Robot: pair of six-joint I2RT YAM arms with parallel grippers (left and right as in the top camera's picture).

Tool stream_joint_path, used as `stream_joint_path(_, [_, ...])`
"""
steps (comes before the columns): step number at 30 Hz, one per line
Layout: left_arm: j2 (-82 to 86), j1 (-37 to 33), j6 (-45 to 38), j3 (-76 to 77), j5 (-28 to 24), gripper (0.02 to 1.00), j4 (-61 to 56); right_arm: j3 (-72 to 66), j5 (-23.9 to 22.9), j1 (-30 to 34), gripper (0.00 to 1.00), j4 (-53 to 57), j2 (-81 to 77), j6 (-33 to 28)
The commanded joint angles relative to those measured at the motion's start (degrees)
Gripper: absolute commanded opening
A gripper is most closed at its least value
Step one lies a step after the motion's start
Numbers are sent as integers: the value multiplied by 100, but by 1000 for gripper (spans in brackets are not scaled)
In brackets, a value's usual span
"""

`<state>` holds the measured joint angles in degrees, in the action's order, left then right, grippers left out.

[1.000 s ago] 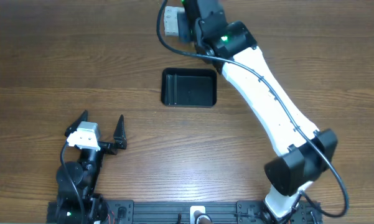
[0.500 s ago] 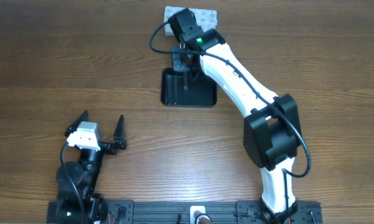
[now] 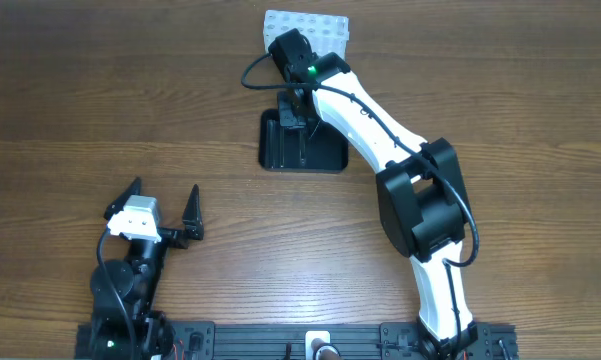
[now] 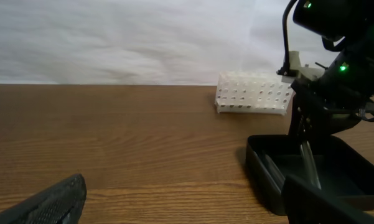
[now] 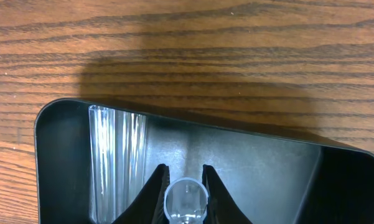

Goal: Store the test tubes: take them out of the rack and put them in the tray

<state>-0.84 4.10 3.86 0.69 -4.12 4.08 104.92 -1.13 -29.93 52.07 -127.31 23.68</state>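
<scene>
As jaws pinch a clear tube (image 5: 186,198), the tray (image 5: 267,180) gleams — black.

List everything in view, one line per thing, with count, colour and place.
table: one, brown wood, under everything.
rack: one, white, at the table's far edge, beyond the tray.
tray: one, black, mid-table, in front of the rack.
lying tubes: apparently two, clear, side by side along one tray wall.
held tube: one, clear, gripped above the tray floor.
right gripper: one, black fingers, shut on the held tube, over the tray.
left gripper: one, black fingers, open, near its base at the table's left, away from the tray.
</scene>
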Motion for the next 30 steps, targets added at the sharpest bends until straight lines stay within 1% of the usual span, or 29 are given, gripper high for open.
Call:
stream_joint_path(1, [50, -26, -85, -35, -35, 1000, 4, -50, 24, 63, 150, -2, -398, 74])
stream_joint_path(6, [50, -26, -85, -35, -35, 1000, 4, -33, 24, 66, 275, -4, -372, 72])
stream_joint_path(8, [50, -26, -85, -35, -35, 998, 4, -24, 24, 66, 297, -7, -267, 57])
stream_joint_path(10, [50, -26, -85, -35, -35, 998, 4, -24, 26, 61, 316, -4, -57, -39])
stream_joint_path(14, [50, -26, -85, -35, -35, 998, 4, -24, 24, 48, 402, -68, 680, -326])
stream_joint_path(17, [50, -26, -85, -35, -35, 1000, 4, -24, -37, 61, 538, -155, 1320, -586])
stream_joint_path(19, [50, -26, -85, -35, -35, 1000, 4, -24, -227, 116, 597, -227, 1729, -664])
stream_joint_path(22, [50, -26, -85, -35, -35, 1000, 4, -26, -754, 271, 706, -409, 2155, -686])
stream_joint_path(25, [50, -26, -85, -35, -35, 1000, 4, -26, -1106, 476, 768, -750, 2247, -1034])
stream_joint_path(27, [50, -26, -85, -35, -35, 1000, 4, -42, -1220, 599, 809, -994, 2173, -1145])
stream_joint_path(30, [50, -26, -85, -35, -35, 998, 4, -48, -1250, 739, 884, -1390, 1891, -1226])
